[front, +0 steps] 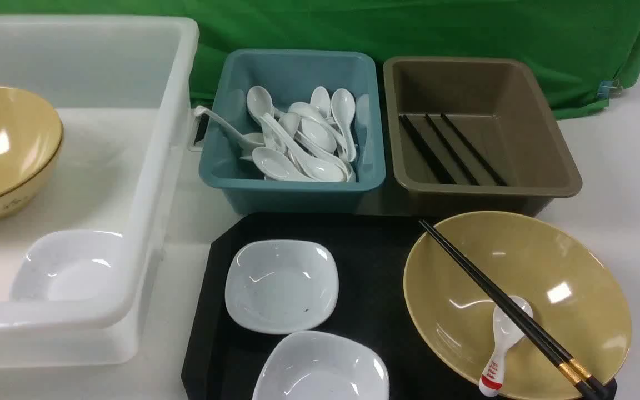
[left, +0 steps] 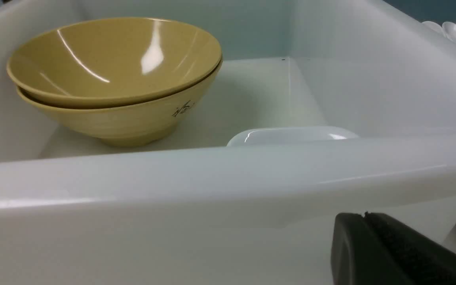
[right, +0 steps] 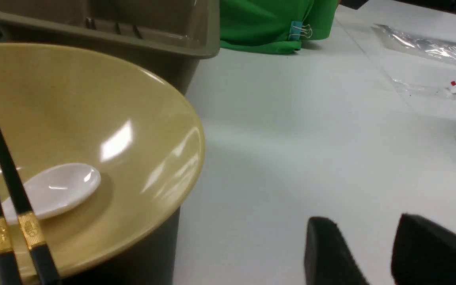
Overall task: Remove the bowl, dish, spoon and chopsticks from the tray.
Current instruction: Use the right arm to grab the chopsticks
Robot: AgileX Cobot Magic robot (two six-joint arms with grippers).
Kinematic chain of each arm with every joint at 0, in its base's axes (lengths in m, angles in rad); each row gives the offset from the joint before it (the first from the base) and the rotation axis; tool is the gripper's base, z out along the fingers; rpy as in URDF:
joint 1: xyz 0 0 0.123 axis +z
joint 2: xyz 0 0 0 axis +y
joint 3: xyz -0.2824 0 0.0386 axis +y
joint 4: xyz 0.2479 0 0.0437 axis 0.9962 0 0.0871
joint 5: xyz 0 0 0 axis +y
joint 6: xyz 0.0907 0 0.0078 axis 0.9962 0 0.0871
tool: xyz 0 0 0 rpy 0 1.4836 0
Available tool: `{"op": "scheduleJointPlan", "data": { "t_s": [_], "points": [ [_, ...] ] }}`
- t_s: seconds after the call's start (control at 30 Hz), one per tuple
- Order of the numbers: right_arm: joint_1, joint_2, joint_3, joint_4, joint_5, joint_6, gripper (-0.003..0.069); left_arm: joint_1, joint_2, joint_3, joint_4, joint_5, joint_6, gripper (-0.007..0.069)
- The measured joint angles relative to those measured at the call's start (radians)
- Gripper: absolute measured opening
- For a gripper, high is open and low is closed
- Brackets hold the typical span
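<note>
White table (front: 631, 166), matte and plain. Left side: a large translucent white bin (front: 75, 322) stands on the tabletop. Back centre: a teal tub (front: 292, 186) and a brown tub (front: 486, 191) side by side, walls very close; cannot tell if they touch. Just in front of both: a black tray (front: 370, 261) with cut corners, flat on the table. A green cloth (front: 464, 28) hangs behind, its hem meeting the tabletop. Crumpled clear plastic (right: 426, 47) lies on the table, well apart from the tubs.
</note>
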Motion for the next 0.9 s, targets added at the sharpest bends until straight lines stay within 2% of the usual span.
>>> {"op": "scheduleJointPlan", "data": {
  "t_s": [0.47, 0.6, 0.7, 0.77, 0.83, 0.9],
  "points": [
    [0.000, 0.000, 0.000, 0.000, 0.000, 0.000, 0.0243, 0.000, 0.000, 0.000, 0.015, -0.008, 0.000, 0.0022],
    [0.000, 0.000, 0.000, 0.000, 0.000, 0.000, 0.0243, 0.000, 0.000, 0.000, -0.122, -0.136, -0.041, 0.0022],
    [0.000, 0.000, 0.000, 0.000, 0.000, 0.000, 0.0243, 0.000, 0.000, 0.000, -0.317, -0.325, -0.113, 0.0022],
    [0.000, 0.000, 0.000, 0.000, 0.000, 0.000, 0.0243, 0.000, 0.000, 0.000, -0.346, -0.372, -0.122, 0.0022],
    [0.000, 0.000, 0.000, 0.000, 0.000, 0.000, 0.0243, 0.000, 0.000, 0.000, -0.372, -0.486, -0.149, 0.0022],
    [0.000, 0.000, 0.000, 0.000, -0.001, 0.000, 0.0243, 0.000, 0.000, 0.000, -0.378, -0.574, -0.221, 0.0022]
  ]
}}
